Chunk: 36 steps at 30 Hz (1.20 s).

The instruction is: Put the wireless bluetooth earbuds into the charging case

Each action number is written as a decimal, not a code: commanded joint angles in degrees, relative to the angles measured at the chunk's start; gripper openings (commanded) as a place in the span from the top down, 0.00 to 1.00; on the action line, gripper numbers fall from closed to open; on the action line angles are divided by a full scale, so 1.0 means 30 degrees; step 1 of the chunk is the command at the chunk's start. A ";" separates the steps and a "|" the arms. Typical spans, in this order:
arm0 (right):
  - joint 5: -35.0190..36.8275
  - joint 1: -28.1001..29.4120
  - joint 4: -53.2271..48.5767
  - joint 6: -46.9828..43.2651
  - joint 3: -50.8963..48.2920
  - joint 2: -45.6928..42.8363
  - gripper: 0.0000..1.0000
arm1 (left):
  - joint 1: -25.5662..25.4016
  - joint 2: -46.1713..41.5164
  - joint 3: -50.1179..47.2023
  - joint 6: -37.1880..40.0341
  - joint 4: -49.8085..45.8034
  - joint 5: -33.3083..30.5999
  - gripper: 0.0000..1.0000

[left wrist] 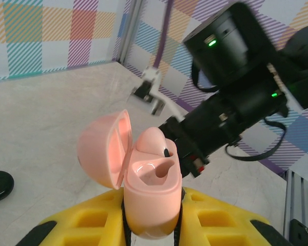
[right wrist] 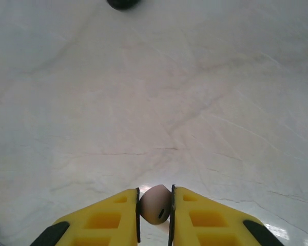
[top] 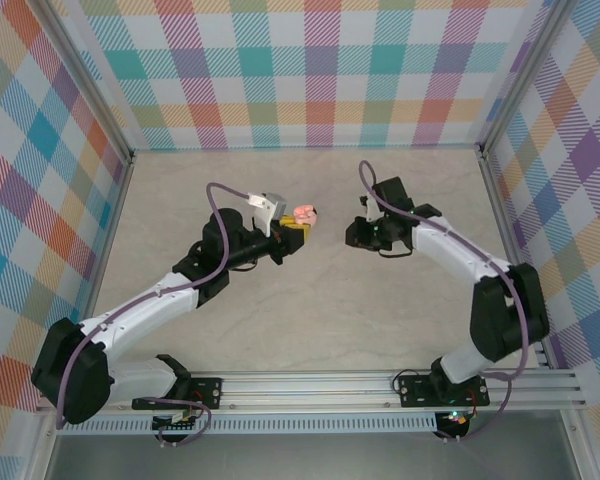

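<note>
on the left of the table, the left gripper (top: 291, 233) is clamping the open pink charging case (left wrist: 151, 200) between its yellow fingers (left wrist: 92, 225), with the lid (left wrist: 103, 148) swinging back to the left. one pale pink bud (left wrist: 153, 141) looks seated in the far socket, and the near socket (left wrist: 149, 171) is lying empty. to the right, apart from the case, the right gripper (right wrist: 155, 211) is pinching the second pale pink earbud (right wrist: 155, 204) between narrowly set jaws above bare table (right wrist: 143, 102). its stem is hidden, so i cannot tell its angle. to go well, the right arm should be bringing the bud squarely over the empty socket, stem down, lowering slowly and letting go only once it is resting inside, while the left steadies the case.
</note>
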 commanded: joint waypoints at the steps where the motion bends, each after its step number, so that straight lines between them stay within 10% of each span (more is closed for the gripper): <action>1: -0.1527 -0.0021 0.1607 0.0523 -0.0327 -0.1920 0.79 | -0.0287 0.0081 -0.0377 -0.0305 0.2057 -0.0104 0.75; 36: -0.6626 0.2220 0.7199 0.1896 0.2943 -0.5694 0.78 | -0.0405 0.0365 -0.0968 0.1260 0.5603 0.1893 0.75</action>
